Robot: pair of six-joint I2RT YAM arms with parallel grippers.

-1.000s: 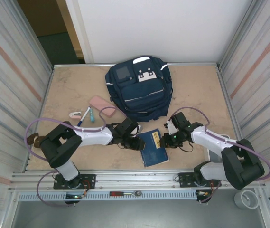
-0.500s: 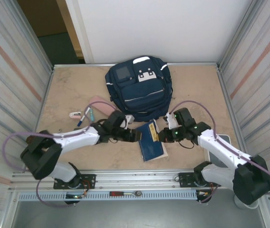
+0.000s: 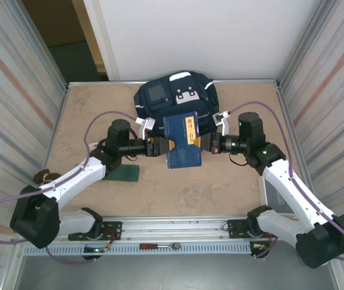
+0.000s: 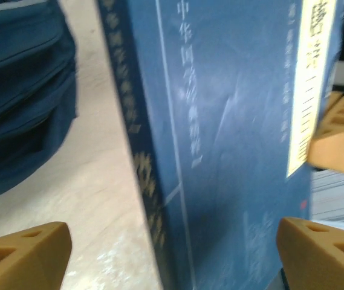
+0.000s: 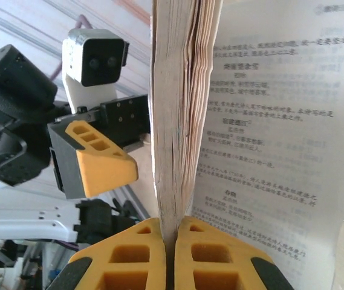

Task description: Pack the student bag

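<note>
Beige tabletop (image 3: 232,181) is walled on both sides by ribbed metal panels (image 3: 14,90). Nearest to you, well short of the student bag (image 3: 159,96) and to its left, a flat green item (image 3: 123,174) lies on the table, partly under the left arm.

Closer to the bag, note the two grippers facing each other across a dark-blue book (image 3: 181,148) with a yellow label.
- The right gripper (image 3: 204,143) is clamped on the book's right edge. In the right wrist view its yellow fingers (image 5: 129,260) pinch the page block (image 5: 178,109), and one printed page hangs loose beside them.
- The left gripper (image 3: 164,145) stands wide at the book's left edge. In the left wrist view its fingers (image 4: 20,254) sit either side of the cover (image 4: 232,151); you cannot tell whether they touch it.

In the top view the book overlaps the bag's near edge.

Farthest from you, the student bag lies at the table's back edge against the white wall (image 3: 220,36), white patch up.
</note>
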